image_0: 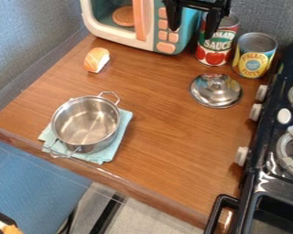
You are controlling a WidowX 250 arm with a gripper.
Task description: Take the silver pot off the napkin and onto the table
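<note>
hand (191, 34) spread wide, gripping 0 things | pot (88, 119) on napkin (122, 130), near table edge (115, 179) | wood between pot, lid (216, 91)

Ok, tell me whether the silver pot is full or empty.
Empty: the silver pot has no lid on, and its bare metal bottom shows.

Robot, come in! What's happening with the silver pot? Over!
Gripper open, up by the toy microwave. Silver pot uncovered, sitting on the light-blue napkin. Metal lid lies apart; likely not in the way. Over.
</note>
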